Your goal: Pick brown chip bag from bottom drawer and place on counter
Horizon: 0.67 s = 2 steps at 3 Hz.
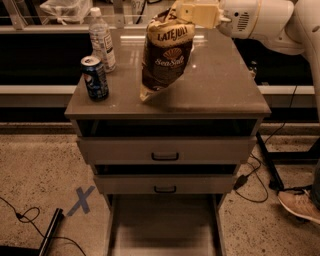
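The brown chip bag (165, 57) hangs upright over the middle of the counter (225, 85), with its pale lower corner close to the slab; I cannot tell if it touches. My gripper (182, 11) is at the top of the view, shut on the bag's top edge, with the white arm reaching in from the right. The bottom drawer (165, 225) is pulled out at the foot of the cabinet, and its flat floor is bare.
A blue soda can (95, 78) and a clear water bottle (102, 40) stand on the counter's left side. The two upper drawers (165, 150) are closed. A blue tape X (81, 200) and cables lie on the floor at left. A person's shoe (300, 205) is at right.
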Motion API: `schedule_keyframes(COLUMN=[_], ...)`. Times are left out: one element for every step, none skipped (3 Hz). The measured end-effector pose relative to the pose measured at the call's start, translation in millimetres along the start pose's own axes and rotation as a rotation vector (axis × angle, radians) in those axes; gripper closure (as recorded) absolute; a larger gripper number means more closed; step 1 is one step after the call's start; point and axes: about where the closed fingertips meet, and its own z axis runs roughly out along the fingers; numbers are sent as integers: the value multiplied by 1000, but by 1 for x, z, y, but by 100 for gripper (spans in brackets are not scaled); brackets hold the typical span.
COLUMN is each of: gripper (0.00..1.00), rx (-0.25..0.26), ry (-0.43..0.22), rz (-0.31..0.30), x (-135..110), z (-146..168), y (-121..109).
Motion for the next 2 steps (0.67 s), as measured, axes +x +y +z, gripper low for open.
schedule_keyframes(gripper=[100,100], rx=[83,150], ry=[11,9], rz=[63,108], x=[27,53], z=[-24,-50], y=[-21,-33])
